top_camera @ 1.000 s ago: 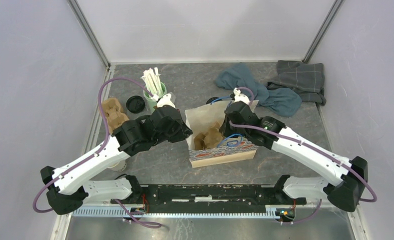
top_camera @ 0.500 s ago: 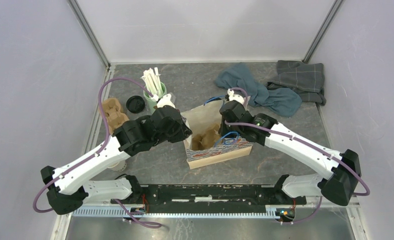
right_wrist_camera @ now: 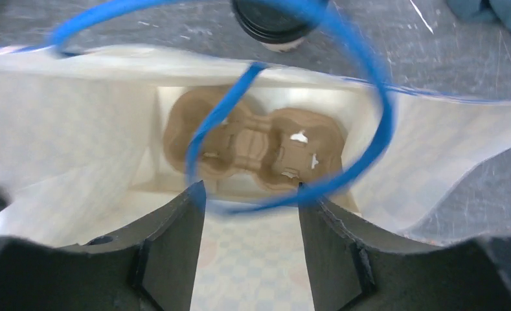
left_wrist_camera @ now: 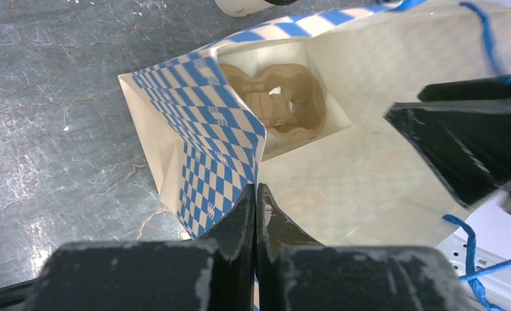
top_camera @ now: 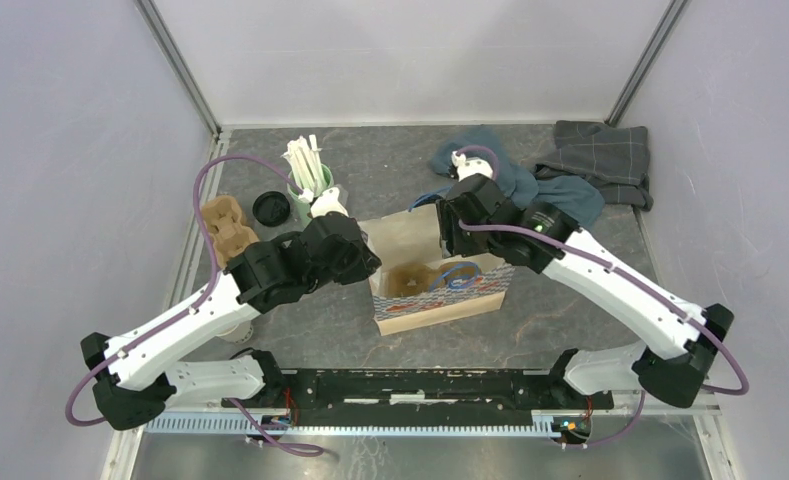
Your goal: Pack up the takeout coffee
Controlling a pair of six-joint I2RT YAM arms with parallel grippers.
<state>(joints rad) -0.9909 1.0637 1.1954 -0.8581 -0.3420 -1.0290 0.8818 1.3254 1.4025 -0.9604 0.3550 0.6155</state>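
**Grey table, bag held open**

Grey stone-look table (top_camera: 330, 320), white walls. Left gripper (left_wrist_camera: 256, 192) pinches the checked bag's (top_camera: 440, 305) rim; right gripper (right_wrist_camera: 249, 194) hangs spread over it. Takeout coffee (right_wrist_camera: 275, 23) stands just behind; loose black lid beside the mug (top_camera: 298, 190).

Changes noted, right side of the table:

- Right arm (top_camera: 590, 275): the wrist now sits further toward the back wall, above the far wall of the paper bag (top_camera: 440, 308) instead of over its mouth. The forearm is stretched out longer.
- Right hand (right_wrist_camera: 249, 197): drawn rearward with the wrist.
- Paper bag: the mouth is now uncovered from above and gapes wider, and its right end has swung slightly rearward.
- Cup carrier (top_camera: 410, 278): formerly half hidden, its brown shape now shows on the bag's floor.
- Blue handle (top_camera: 457, 277): the loop now lies exposed across the mouth.
- Teal cloth (top_camera: 490, 145): its near edge is newly overlapped by the wrist.
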